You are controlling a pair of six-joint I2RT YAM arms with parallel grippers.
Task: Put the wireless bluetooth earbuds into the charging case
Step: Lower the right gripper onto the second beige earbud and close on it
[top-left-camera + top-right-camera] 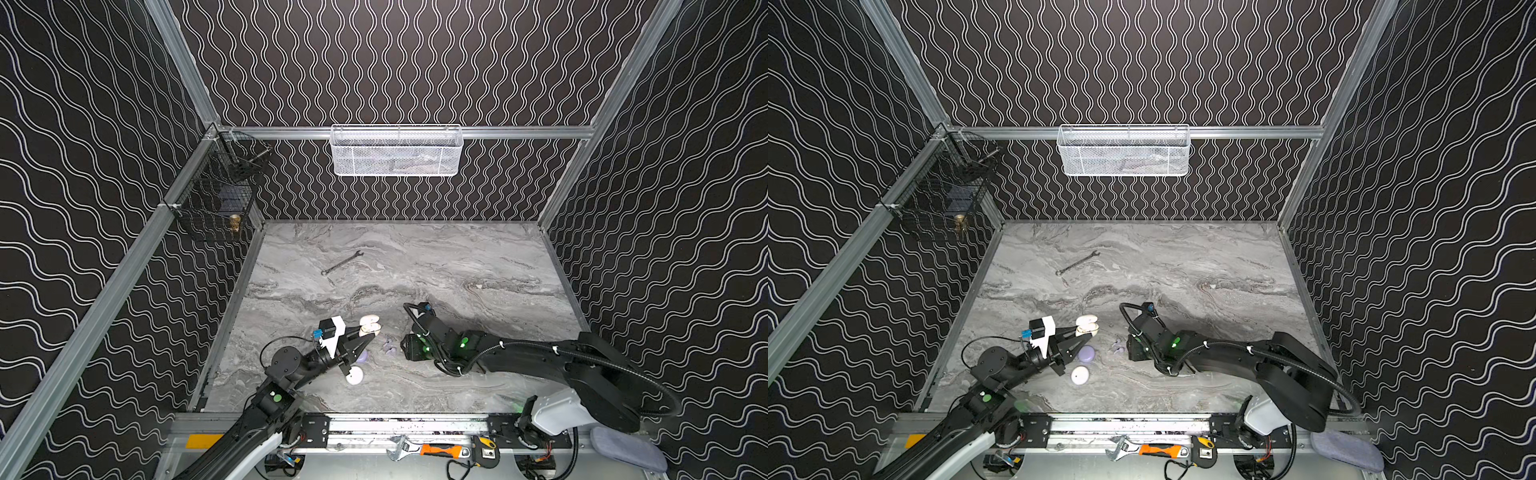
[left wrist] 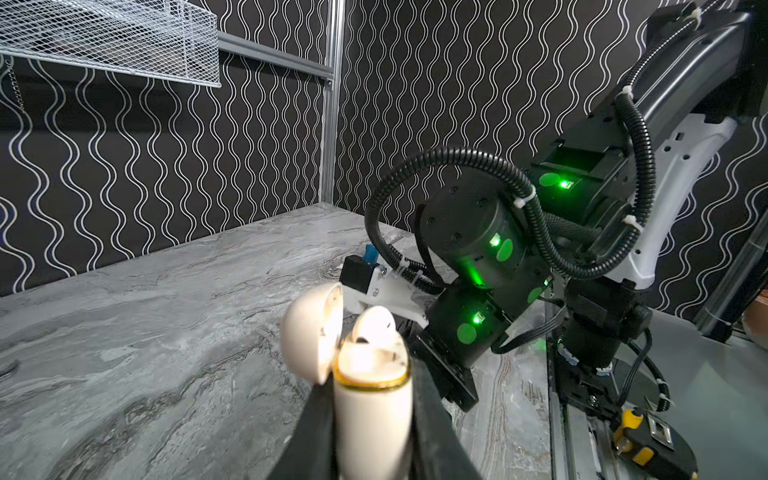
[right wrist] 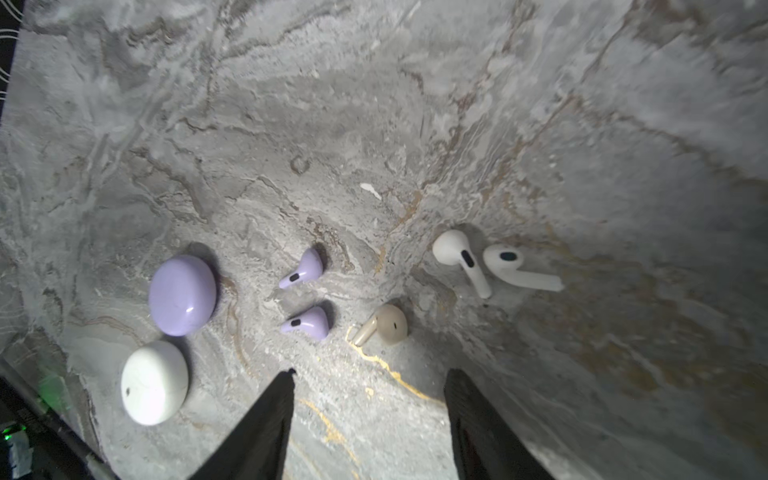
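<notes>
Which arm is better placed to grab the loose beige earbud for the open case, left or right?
Right. The left gripper is shut on the open cream charging case, one earbud seated inside. The right gripper hangs open and empty, the loose beige earbud just ahead of its fingertips.

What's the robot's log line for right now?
left gripper: shut on open cream charging case | right gripper: open near beige earbud | loose: lilac earbuds, white earbuds | closed: lilac case, white case
</notes>
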